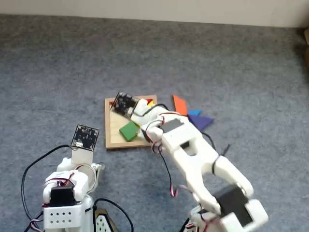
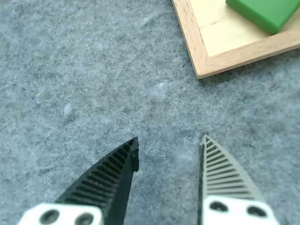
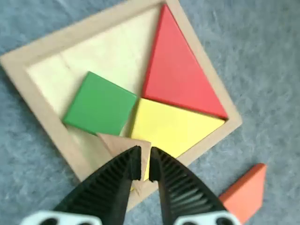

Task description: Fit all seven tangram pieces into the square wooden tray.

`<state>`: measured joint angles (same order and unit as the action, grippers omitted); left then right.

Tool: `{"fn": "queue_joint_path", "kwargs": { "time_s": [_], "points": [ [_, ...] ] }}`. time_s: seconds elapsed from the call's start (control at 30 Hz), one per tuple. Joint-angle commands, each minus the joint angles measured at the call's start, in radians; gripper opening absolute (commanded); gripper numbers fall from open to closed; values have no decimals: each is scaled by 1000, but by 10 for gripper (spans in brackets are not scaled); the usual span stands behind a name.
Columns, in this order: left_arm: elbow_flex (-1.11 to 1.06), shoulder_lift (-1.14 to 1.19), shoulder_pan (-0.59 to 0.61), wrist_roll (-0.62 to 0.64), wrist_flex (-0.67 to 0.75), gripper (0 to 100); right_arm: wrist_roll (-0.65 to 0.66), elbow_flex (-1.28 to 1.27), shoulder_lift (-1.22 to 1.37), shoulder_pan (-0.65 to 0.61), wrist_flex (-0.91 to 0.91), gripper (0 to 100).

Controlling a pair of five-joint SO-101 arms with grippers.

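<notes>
Right gripper [image 3: 145, 152]: narrow, pinching tan triangle [image 3: 123, 142] over tray [image 3: 28, 58].
Left gripper [image 2: 169, 143]: wide, over carpet [image 2: 70, 93].
High view: blue piece [image 1: 194, 112], purple piece [image 1: 203, 121] at tray's 3 o'clock.

tray [image 3: 70, 37]: square, pale wood, raised rim, flat on the grey counter [image 1: 241, 58].
red triangle [image 3: 180, 77]: large, flat inside the tray along one rim.
yellow triangle [image 3: 173, 129]: flat inside, edge to edge with the red one.
green square [image 3: 99, 104]: flat inside, turned askew to the rim, one corner meeting the yellow.
tan triangle [image 3: 123, 143]: small, pinched in the right end effector [image 3: 145, 150], over the tray's rim beside the green square.
orange parallelogram [image 3: 243, 192], blue piece [image 1: 194, 113], purple piece [image 1: 203, 121]: outside the tray, clustered on the counter just beside it.
</notes>
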<state>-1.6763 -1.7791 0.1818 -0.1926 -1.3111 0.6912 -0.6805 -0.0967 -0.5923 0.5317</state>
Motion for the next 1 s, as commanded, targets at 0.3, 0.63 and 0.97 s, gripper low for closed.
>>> {"fn": "queue_joint_path", "kwargs": {
  "time_s": [0.3, 0.63, 0.97],
  "points": [
    [-19, -42, 5, 6, -6, 214, -29, 90, -16, -56, 191, 33],
    [-19, -42, 5, 6, -6, 214, -127, 41, -25, -74, 194, 33],
    [-19, -42, 5, 6, -6, 214, -307, 156, -12, -101, 185, 33]
  ]
}}
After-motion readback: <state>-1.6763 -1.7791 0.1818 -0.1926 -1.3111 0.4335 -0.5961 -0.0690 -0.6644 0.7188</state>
